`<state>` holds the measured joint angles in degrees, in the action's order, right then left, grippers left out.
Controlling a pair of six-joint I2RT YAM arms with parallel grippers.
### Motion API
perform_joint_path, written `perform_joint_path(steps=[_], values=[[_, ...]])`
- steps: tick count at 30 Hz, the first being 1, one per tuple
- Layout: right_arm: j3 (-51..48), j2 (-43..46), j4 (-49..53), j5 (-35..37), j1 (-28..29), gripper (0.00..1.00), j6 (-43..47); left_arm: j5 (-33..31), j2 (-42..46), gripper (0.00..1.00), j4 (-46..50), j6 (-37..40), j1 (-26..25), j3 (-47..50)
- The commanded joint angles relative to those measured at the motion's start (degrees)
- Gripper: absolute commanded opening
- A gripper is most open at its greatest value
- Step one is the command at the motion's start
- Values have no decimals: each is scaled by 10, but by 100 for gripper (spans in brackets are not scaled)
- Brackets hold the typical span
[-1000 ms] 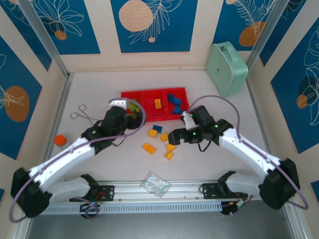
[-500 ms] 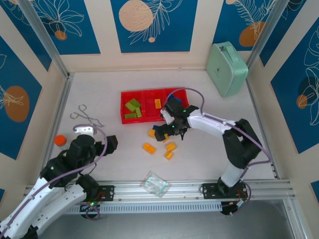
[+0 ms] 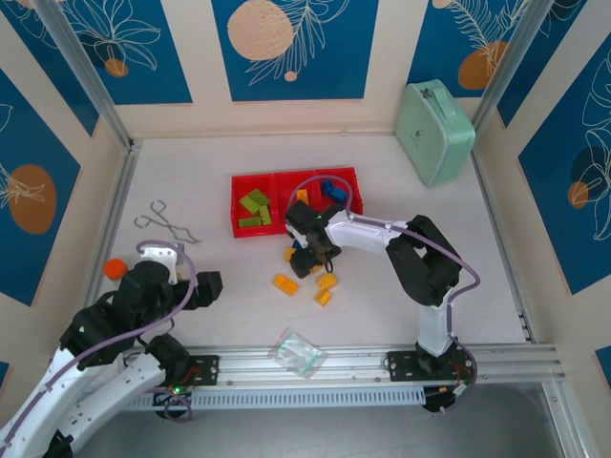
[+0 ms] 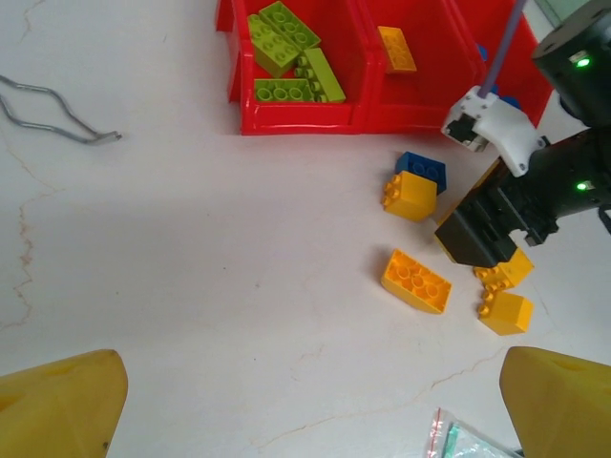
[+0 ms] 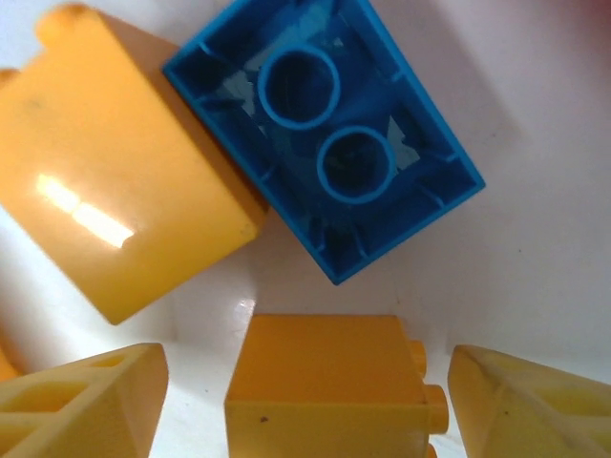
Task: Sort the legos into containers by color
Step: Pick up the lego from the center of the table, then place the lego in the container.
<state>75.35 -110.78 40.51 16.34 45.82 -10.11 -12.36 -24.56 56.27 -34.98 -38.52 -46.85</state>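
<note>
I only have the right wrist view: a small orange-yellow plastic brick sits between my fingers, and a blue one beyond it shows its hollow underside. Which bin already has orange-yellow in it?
Observer: The middle bin of the three joined shallow red plastic bins. One orange-yellow brick lies in it.
Operator: And where would the blue one go afterwards?
Observer: The right bin holds blue bricks.
Operator: Is the left arm in my way?
Observer: It doesn't look so. The left gripper hangs open above bare table, short of the loose bricks.
</note>
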Motion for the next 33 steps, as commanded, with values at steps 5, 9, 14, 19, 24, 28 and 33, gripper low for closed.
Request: perform_joint_path(steps=[5,9,14,19,24,28,33], values=[[21,-15,59,44,17,59,-3,7,42,100,9,25,3,-11],[31,-8,77,51,22,35,-9,8,61,100,-3,30,2,-5],[61,31,104,50,28,26,-15,6,64,100,-7,27,2,0],[110,88,90,36,21,24,-21,13,54,100,-13,27,2,4],[180,75,46,10,-29,24,-63,16,44,100,-16,25,2,7],[209,46,-20,-60,-74,24,-118,3,46,100,-29,0,2,29],[295,-50,-31,-157,-119,24,-169,4,39,100,-31,5,1,28]])
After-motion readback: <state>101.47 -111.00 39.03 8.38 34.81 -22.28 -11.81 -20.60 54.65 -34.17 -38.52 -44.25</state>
